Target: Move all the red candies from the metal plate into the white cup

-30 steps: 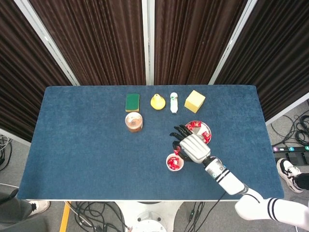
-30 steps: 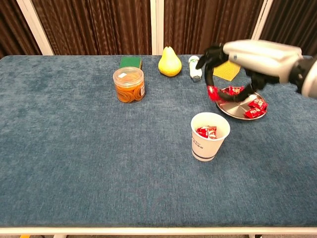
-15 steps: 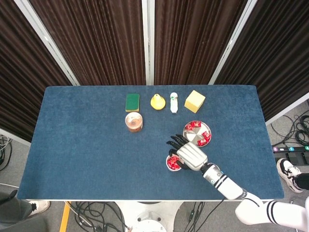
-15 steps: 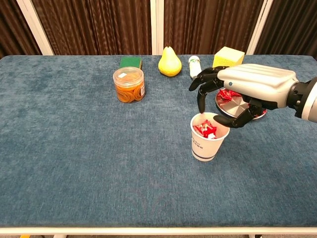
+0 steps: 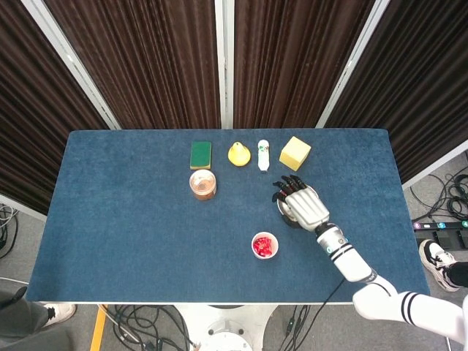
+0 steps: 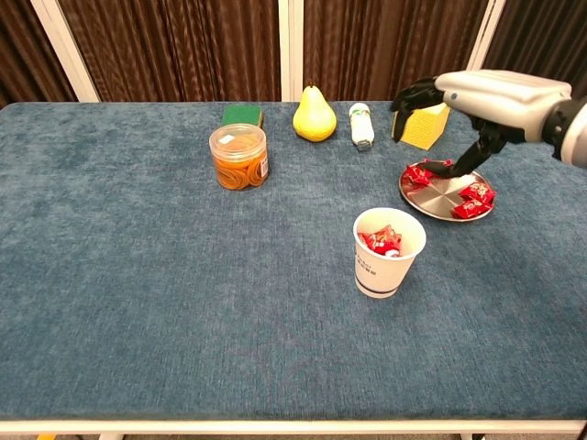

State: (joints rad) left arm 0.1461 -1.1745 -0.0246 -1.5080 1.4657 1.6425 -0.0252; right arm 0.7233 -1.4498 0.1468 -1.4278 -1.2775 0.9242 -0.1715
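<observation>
no readable text, small dark print on the white cup (image 6: 377,266) too blurred to read

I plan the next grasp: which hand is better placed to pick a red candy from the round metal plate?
The right hand: it hovers over the round metal plate, fingers apart and empty, near the red candies. The left hand is not in view.
</observation>
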